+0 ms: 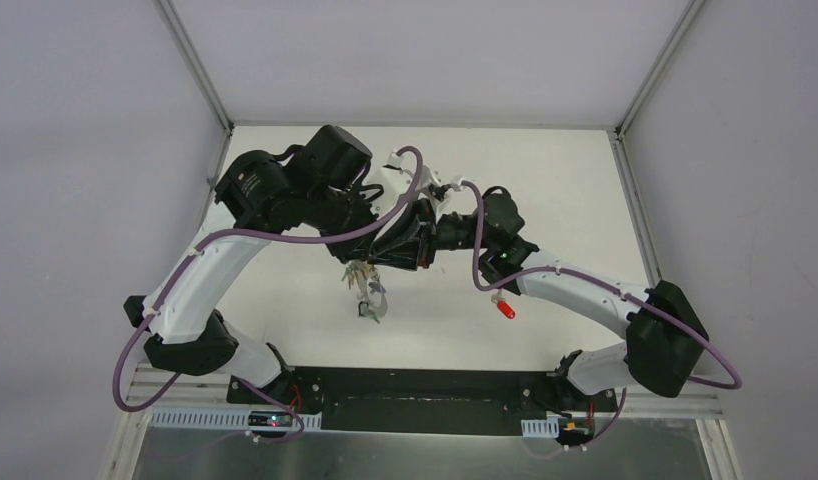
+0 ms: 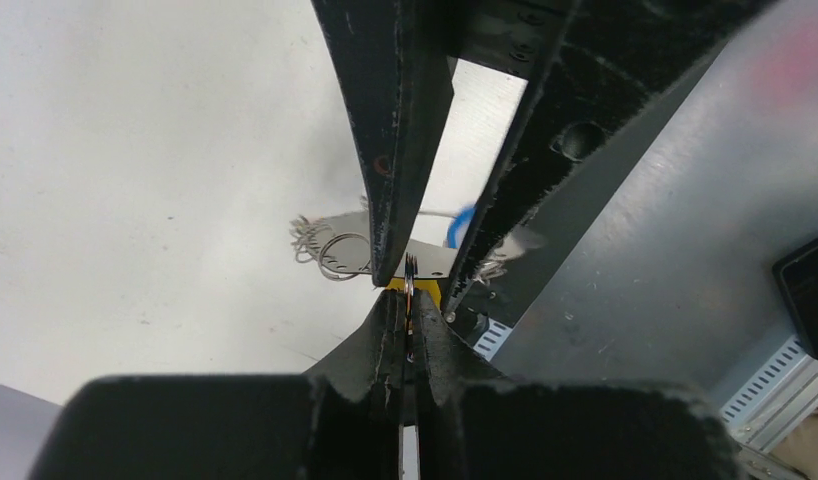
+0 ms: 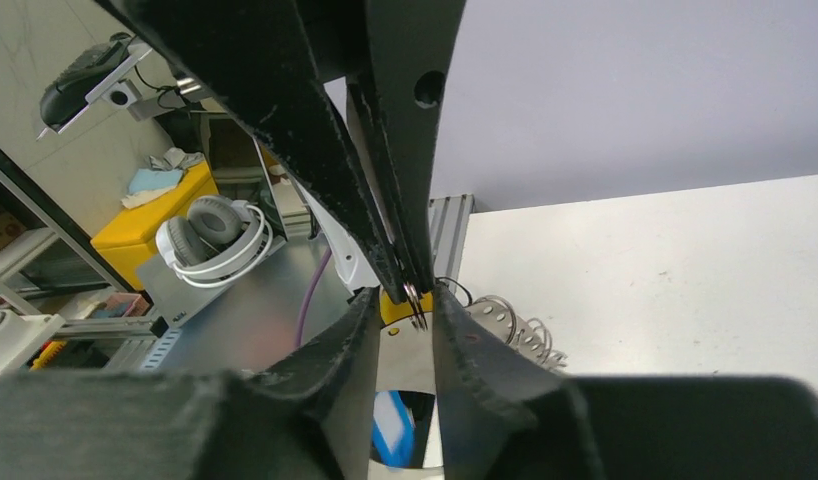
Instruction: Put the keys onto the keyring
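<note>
Left gripper (image 2: pixel 409 305) is pinched shut on the keyring (image 2: pixel 410 275) edge, mid-air over the table (image 1: pixel 585 200). Right gripper (image 3: pixel 407 297) is narrow and flanks the same ring; contact unclear. Yellow-headed key (image 3: pixel 392 310) sits just behind. Red key (image 1: pixel 505 308) lies loose on the table, so threading looks unfinished.

Bright even light, blurred near foregrounds

White table (image 1: pixel 565 180), purple cables (image 1: pixel 285 238), red-headed key (image 1: pixel 505 308), yellow key head (image 3: pixel 392 309).
</note>
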